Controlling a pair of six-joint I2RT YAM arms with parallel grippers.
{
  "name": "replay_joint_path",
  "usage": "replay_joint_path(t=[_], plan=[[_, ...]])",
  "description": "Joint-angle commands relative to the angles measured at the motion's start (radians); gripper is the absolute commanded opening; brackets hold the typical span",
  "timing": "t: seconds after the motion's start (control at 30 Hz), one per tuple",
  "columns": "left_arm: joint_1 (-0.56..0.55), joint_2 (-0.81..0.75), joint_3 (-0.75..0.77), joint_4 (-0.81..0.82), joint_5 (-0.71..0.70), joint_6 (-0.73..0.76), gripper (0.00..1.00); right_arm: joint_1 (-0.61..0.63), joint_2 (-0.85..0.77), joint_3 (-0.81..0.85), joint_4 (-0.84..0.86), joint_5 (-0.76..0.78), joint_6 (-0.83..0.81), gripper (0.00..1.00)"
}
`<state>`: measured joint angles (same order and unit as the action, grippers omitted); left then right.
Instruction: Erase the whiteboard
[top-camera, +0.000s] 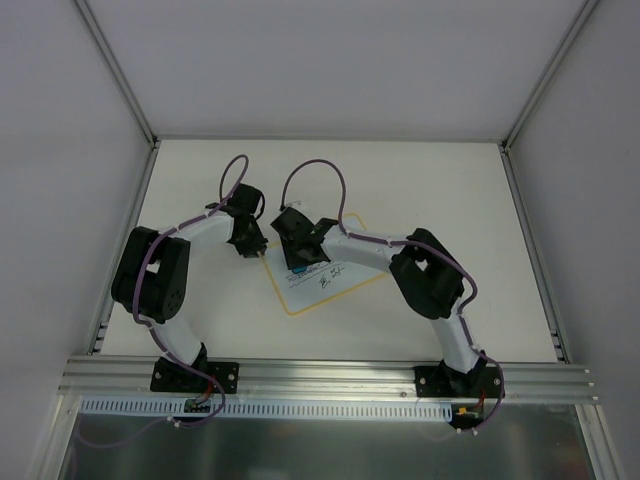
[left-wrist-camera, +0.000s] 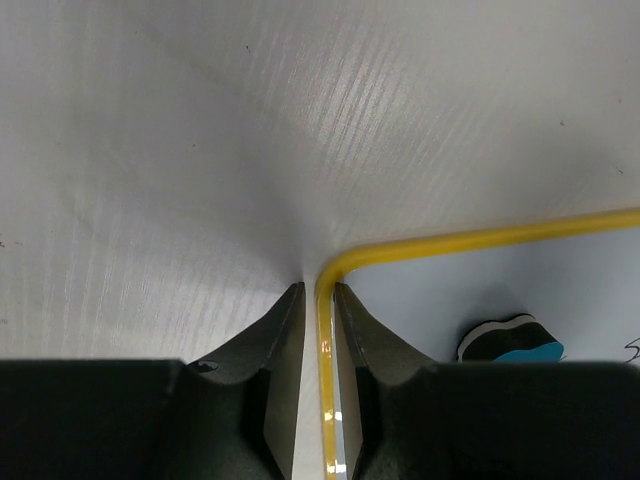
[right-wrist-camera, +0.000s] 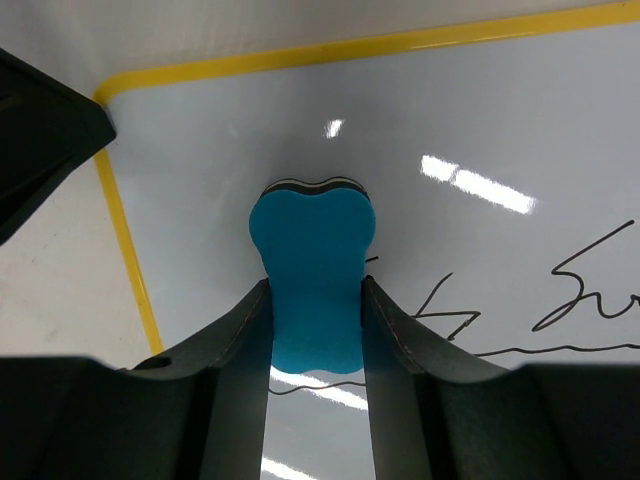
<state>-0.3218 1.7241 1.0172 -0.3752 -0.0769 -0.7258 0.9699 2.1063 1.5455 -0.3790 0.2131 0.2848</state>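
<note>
White worktop (top-camera: 430, 190), walled cell: whiteboard (top-camera: 340, 288) lies skewed mid-worktop, left tool (left-wrist-camera: 320, 290) set narrow astride its yellow rim at the left corner, pinch uncertain, right tool (right-wrist-camera: 315, 285) clamping the eraser (right-wrist-camera: 312, 245) onto the board beside that corner, scribbles (right-wrist-camera: 590, 270) lying rightward, nearer the arm bases.

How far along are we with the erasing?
Done: the left gripper is closing on the whiteboard at its yellow rim, and the right gripper grips the eraser. In hand: the eraser rests on the board near that corner. Left: black scribbles beside it, unwiped.
</note>
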Motion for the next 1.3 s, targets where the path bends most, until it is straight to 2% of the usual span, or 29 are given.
replay_joint_path(t=[0.0, 0.13, 0.23, 0.4, 0.7, 0.8, 0.93, 1.27], plan=[[-0.006, 0.029, -0.045, -0.013, -0.009, -0.015, 0.18, 0.019, 0.038, 0.054, -0.047, 0.078, 0.008, 0.0], [-0.006, 0.031, -0.054, -0.013, -0.011, -0.011, 0.16, 0.023, 0.075, 0.106, -0.171, 0.158, -0.004, 0.0], [-0.005, 0.035, -0.058, -0.011, -0.009, -0.009, 0.13, 0.012, 0.075, 0.099, -0.202, 0.193, -0.006, 0.0], [-0.002, 0.048, -0.062, -0.011, -0.008, -0.006, 0.08, -0.04, 0.014, -0.001, -0.201, 0.166, 0.017, 0.0], [0.001, 0.049, -0.065, -0.011, 0.0, -0.006, 0.05, -0.204, -0.091, -0.162, -0.184, 0.155, -0.006, 0.0], [0.001, 0.045, -0.066, -0.011, 0.003, -0.009, 0.04, -0.224, -0.109, -0.189, -0.161, 0.135, -0.018, 0.0], [0.001, 0.046, -0.063, -0.011, 0.018, -0.012, 0.02, -0.206, -0.086, -0.151, -0.155, 0.068, -0.042, 0.0], [0.001, 0.046, -0.066, -0.007, 0.04, -0.024, 0.0, -0.06, 0.095, 0.102, -0.247, 0.003, -0.013, 0.0]])
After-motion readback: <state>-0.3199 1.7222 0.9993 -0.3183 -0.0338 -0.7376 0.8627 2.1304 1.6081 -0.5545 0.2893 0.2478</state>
